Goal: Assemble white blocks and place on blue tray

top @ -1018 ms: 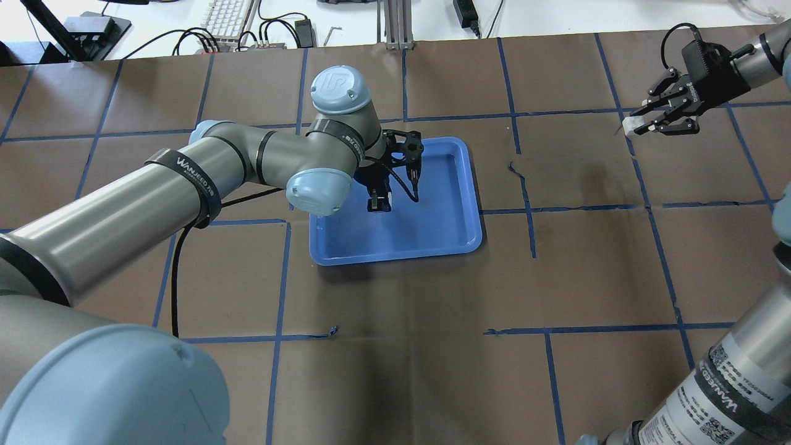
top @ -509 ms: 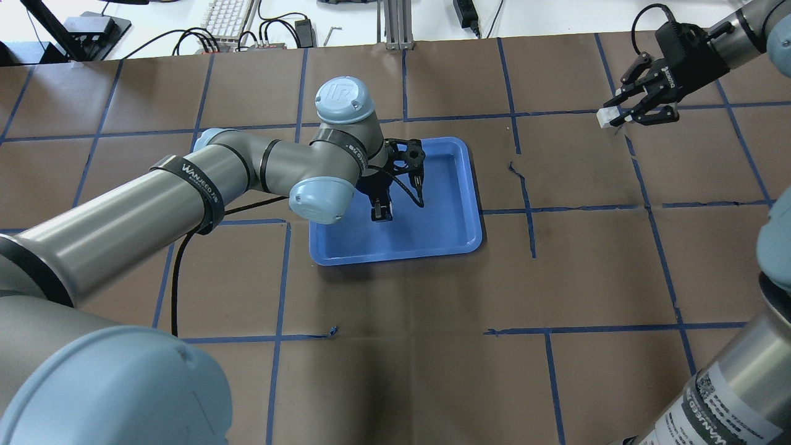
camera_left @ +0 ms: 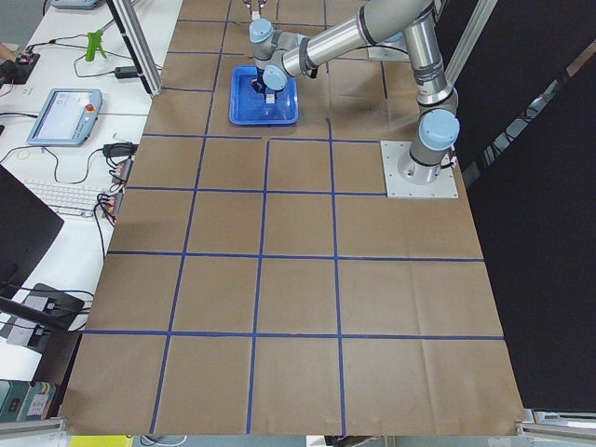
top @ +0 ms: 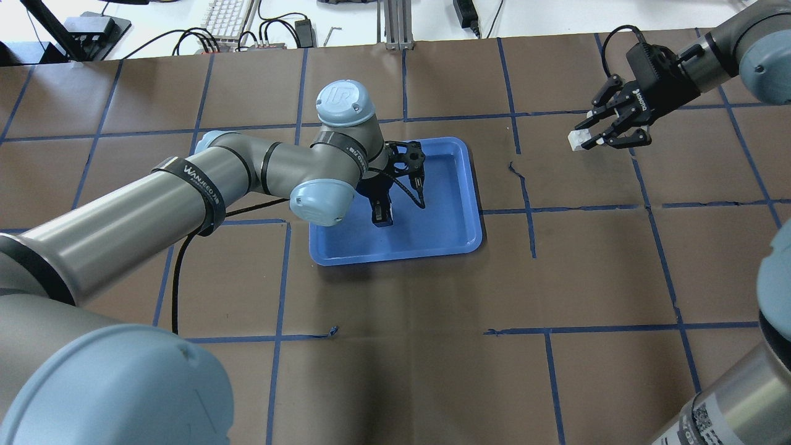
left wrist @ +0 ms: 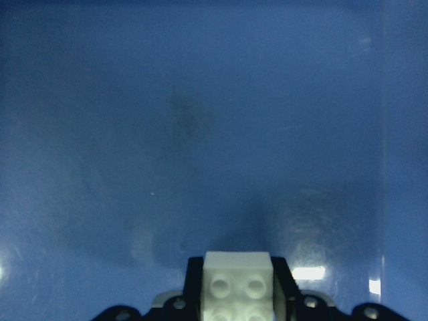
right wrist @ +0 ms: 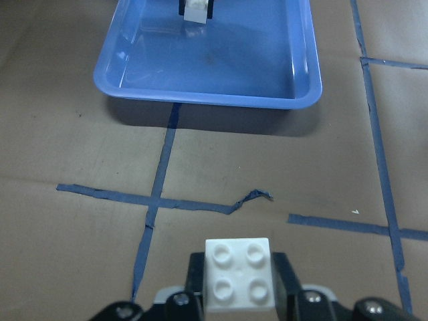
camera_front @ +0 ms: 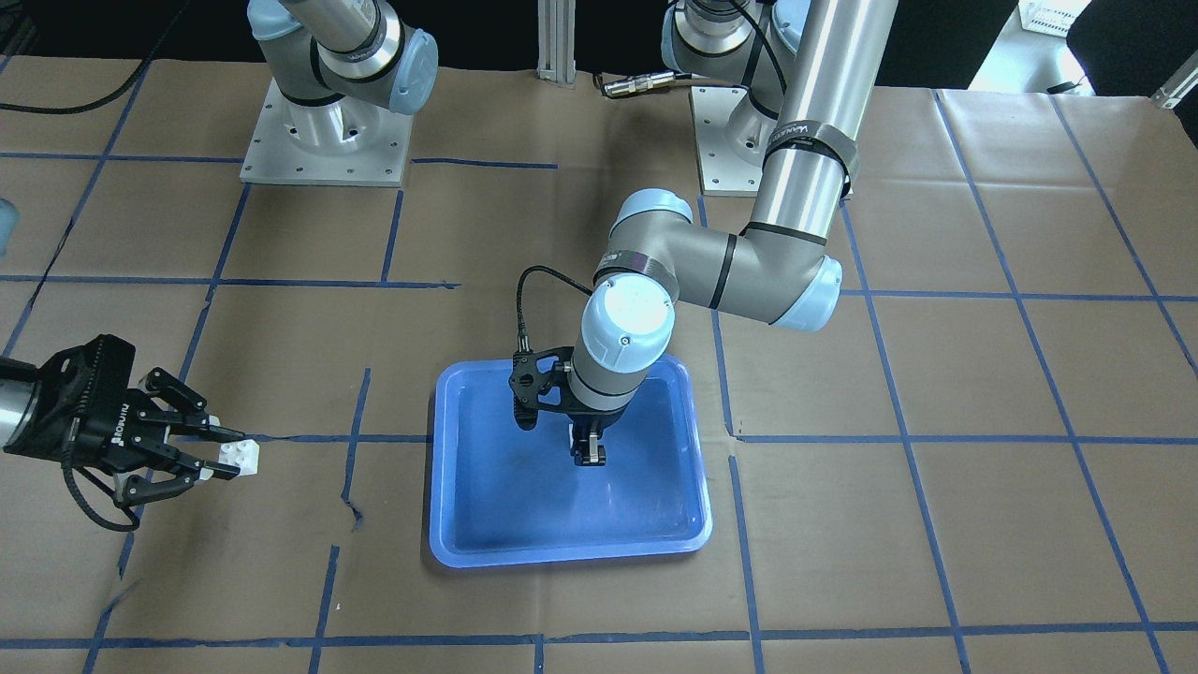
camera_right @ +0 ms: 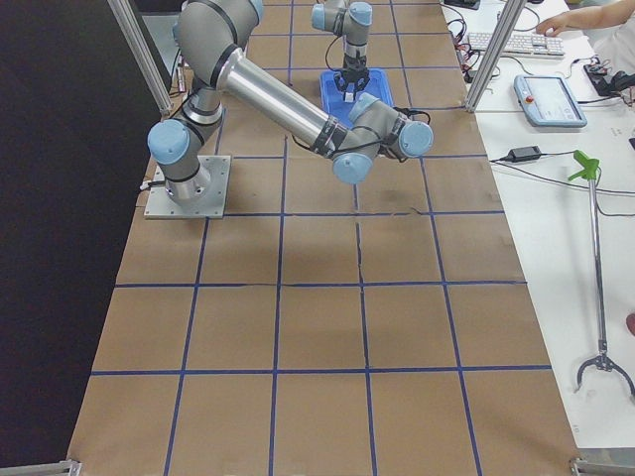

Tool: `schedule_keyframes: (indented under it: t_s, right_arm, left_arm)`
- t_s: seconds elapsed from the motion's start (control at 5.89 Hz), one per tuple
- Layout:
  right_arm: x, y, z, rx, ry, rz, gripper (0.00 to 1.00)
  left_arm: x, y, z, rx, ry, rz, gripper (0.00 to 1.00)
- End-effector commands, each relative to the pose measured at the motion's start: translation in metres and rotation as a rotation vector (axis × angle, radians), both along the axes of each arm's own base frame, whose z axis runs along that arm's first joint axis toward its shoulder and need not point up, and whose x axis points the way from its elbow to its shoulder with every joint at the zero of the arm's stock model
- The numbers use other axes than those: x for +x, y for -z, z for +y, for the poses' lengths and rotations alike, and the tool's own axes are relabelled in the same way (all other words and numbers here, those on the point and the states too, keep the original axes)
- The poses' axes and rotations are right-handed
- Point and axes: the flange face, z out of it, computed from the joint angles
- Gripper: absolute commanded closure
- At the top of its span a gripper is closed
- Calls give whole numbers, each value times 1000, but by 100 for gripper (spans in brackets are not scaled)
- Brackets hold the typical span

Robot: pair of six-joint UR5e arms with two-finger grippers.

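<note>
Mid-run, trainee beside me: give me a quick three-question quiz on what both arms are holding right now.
1. True or false: the right gripper holds its white block above the blue tray.
2. What does the left gripper grip? A) nothing B) the other white block C) a tape strip
3. Fill in: the two blocks are not yet ____.
Key: 1 false, it hangs over brown paper beside the tray; 2 B; 3 joined.

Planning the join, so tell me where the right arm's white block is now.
In the overhead view the white block sits upper right, pinched in the right gripper, well to the right of the blue tray and outside it.
</note>
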Motion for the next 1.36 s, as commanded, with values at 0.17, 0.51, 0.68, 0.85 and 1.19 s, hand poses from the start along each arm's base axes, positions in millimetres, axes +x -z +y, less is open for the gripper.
schedule_keyframes:
  t_s: [0.17, 0.51, 0.68, 0.85, 1.19]
  right_arm:
    - [26, 16, 17, 33, 36, -93, 69]
    - [59, 28, 22, 8, 49, -65, 69]
    - [95, 28, 20, 9, 74, -40, 69]
    - [133, 30, 22, -6, 98, -19, 69]
    - [222, 36, 39, -43, 196, -12, 69]
  left_arm:
    - [1, -32, -2, -43, -4, 10, 4]
    - [18, -104, 13, -16, -23, 3, 4]
    - [34, -150, 33, 21, -41, -7, 4]
    - [47, -189, 51, 39, -59, -12, 2]
    - [58, -250, 88, 116, -82, -37, 2]
